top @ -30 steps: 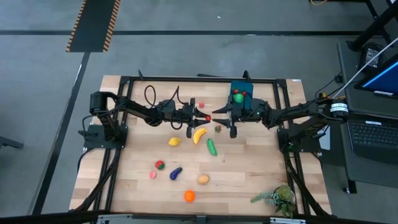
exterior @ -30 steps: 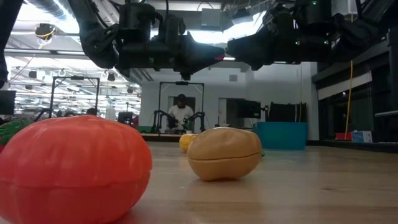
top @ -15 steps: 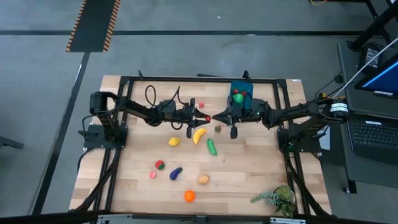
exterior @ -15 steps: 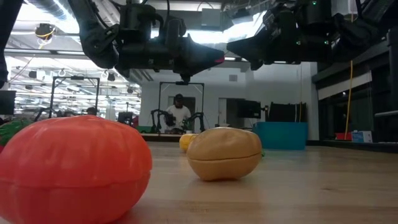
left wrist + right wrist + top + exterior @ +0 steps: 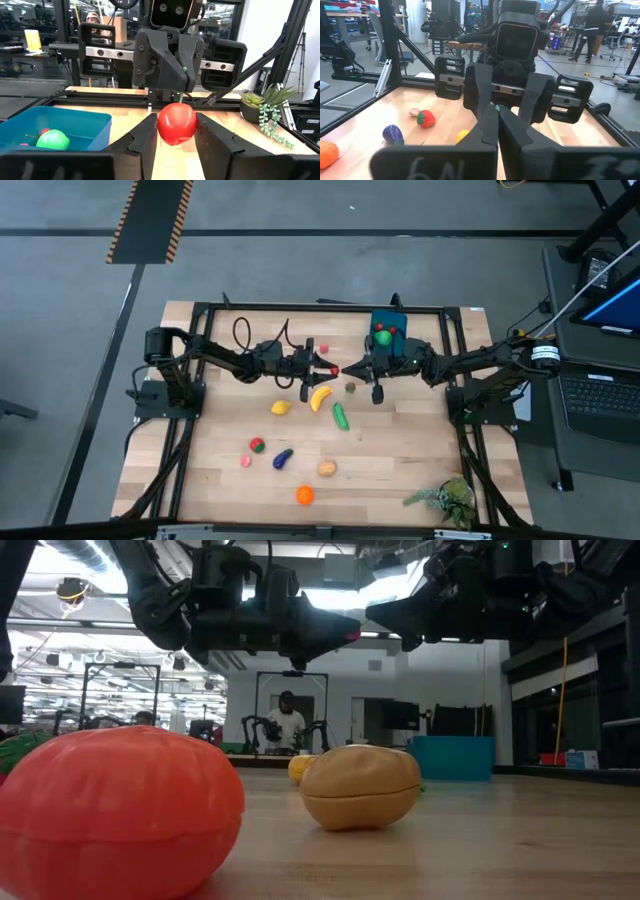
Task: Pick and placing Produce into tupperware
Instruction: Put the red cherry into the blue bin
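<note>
From above, the left gripper and right gripper are seen tip to tip over the middle of the wooden table, with a small red fruit pinched in the left one. The blue tupperware sits at the far edge, just behind the right arm, with a green piece and something red inside. The rest of the produce is scattered nearer the front: a banana, a cucumber, a lemon, an eggplant and an orange, plus a plant sprig in the corner. In the low view, a big red-orange piece and a tan one fill the foreground, both arms hang overhead, and a person is seen far back. In the left wrist view, the red apple is clamped between the two fingers, facing the other arm. In the right wrist view, the right fingers are pressed together on the apple's green stem.
</note>
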